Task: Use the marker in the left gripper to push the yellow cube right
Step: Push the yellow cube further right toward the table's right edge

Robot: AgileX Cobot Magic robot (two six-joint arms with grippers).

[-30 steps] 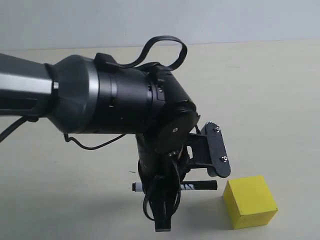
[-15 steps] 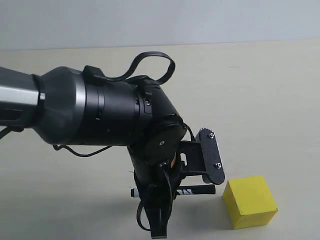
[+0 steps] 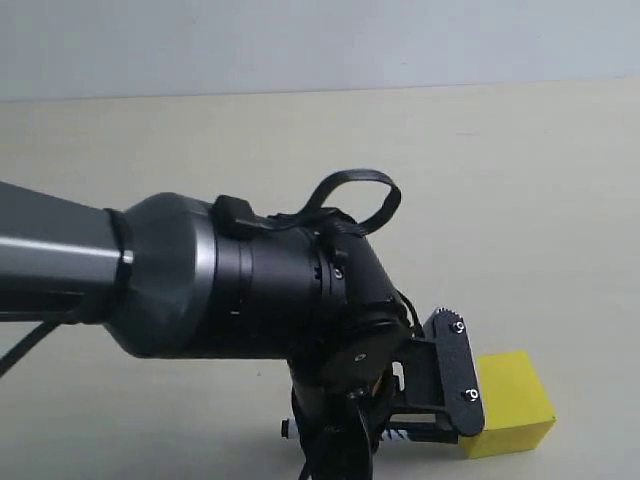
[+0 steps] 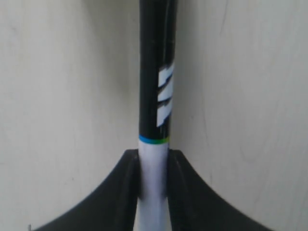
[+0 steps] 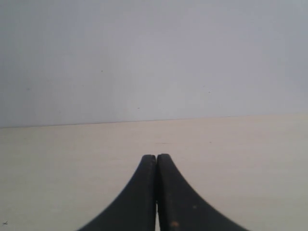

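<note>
My left gripper (image 4: 154, 156) is shut on the marker (image 4: 156, 96), its fingers clamped on the white barrel. The black cap with white lettering sticks out ahead over the pale table. In the exterior view the thick black arm (image 3: 200, 290) fills the left and centre. Only short pieces of the marker (image 3: 403, 434) show under the wrist, level with the table. The yellow cube (image 3: 518, 398) sits at the lower right, its left side covered by the bolted black plate (image 3: 457, 375). Whether the cap touches the cube is hidden. My right gripper (image 5: 156, 158) is shut on nothing.
The pale beige table (image 3: 520, 200) runs back to a grey wall (image 3: 320, 45). A black cable loop (image 3: 355, 195) stands up from the left wrist. No other objects show.
The left arm has dropped lower and shifted right, carrying the marker toward the cube. The bolted plate now covers the cube's left side. The cube itself has not visibly moved.
</note>
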